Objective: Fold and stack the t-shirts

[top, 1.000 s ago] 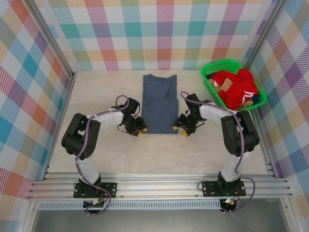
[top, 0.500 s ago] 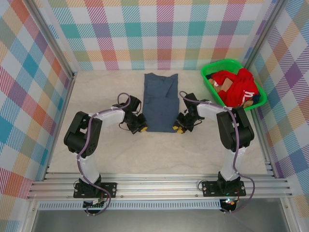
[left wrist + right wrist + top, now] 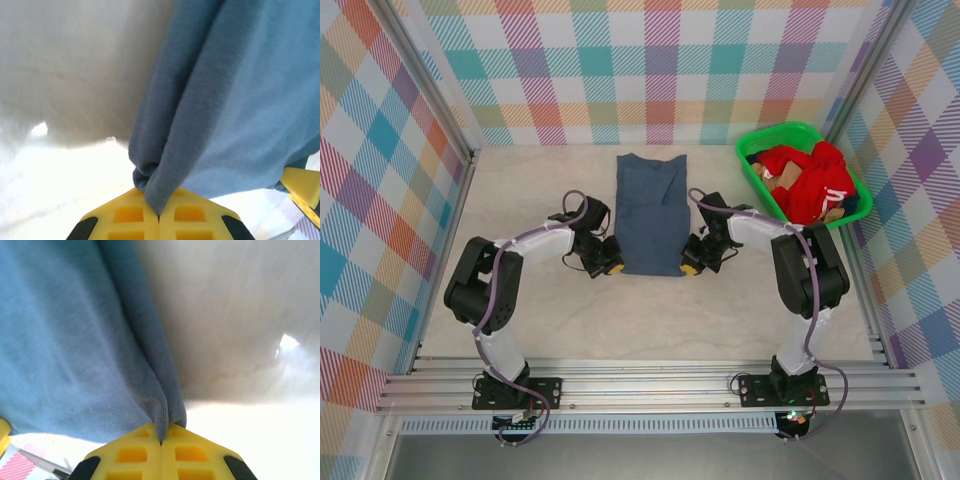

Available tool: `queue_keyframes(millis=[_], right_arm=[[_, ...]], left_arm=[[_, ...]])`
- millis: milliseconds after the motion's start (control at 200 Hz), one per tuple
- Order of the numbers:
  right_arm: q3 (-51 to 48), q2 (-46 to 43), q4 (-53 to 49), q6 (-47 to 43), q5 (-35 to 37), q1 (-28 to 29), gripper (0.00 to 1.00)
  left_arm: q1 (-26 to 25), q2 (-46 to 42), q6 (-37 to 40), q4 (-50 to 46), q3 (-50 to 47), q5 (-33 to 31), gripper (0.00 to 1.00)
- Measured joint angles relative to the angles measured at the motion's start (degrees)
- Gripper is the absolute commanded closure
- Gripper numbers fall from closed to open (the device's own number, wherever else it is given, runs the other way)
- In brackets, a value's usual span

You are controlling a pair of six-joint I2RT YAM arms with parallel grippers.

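Observation:
A slate-blue t-shirt (image 3: 651,212) lies folded into a long strip down the middle of the table, collar end at the back. My left gripper (image 3: 611,268) is shut on its near left corner, and in the left wrist view the cloth (image 3: 215,100) bunches where my left gripper (image 3: 159,216) pinches it between yellow fingers (image 3: 125,215). My right gripper (image 3: 688,268) is shut on the near right corner. The right wrist view has the blue hem (image 3: 165,405) squeezed in my right gripper (image 3: 161,442). More t-shirts, red, tan and dark blue ones (image 3: 810,180), fill the green basket.
The green basket (image 3: 752,172) stands at the back right, against the checked wall. Pale bare tabletop (image 3: 520,310) lies in front of both arms. Metal frame rails (image 3: 640,385) run along the near edge.
Both grippers have closed on the shirt's near corners. The shirt itself has hardly shifted.

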Motion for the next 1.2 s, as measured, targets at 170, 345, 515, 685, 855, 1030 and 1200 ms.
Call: queue_keyframes(millis=[170,345,515,685,855,1030,1200], right_arm=[[-5.57,-8.74,-4.39,-3.43,0.09,5.27,1.0],[-12.68,-18.73,-10.36,-4.94,-2.21,11.17,1.0],[-17.64,-29.7,-17.0,-4.68,-6.71,14.93,1.0],[-14.67,-36.92,-22.97,-3.52,-8.76,15.1,1.0],[-5.38,-36.79,-26.58,-2.23,-8.76,14.53,1.0],[0.85,-34.4,-30.38,-1.51,-9.42,12.02,1.0],[8.85,-27.04,-31.47,-1.64,-11.17,6.45,1.0]], left_arm=[[-4.74,-7.58,3.1,-5.09,-5.33,1.62,1.0],[-12.28,-19.52,3.23,-10.16,-14.58,4.55,1.0],[-19.45,-32.11,-0.02,-14.23,-18.97,7.74,1.0],[-20.76,-40.02,-4.81,-15.56,-17.73,7.67,1.0],[-20.74,-40.87,-8.72,-15.61,-11.3,5.6,1.0],[-19.28,-40.54,-11.5,-16.33,-7.32,4.42,1.0],[-11.43,-39.32,-15.3,-16.74,-6.14,4.17,1.0]])
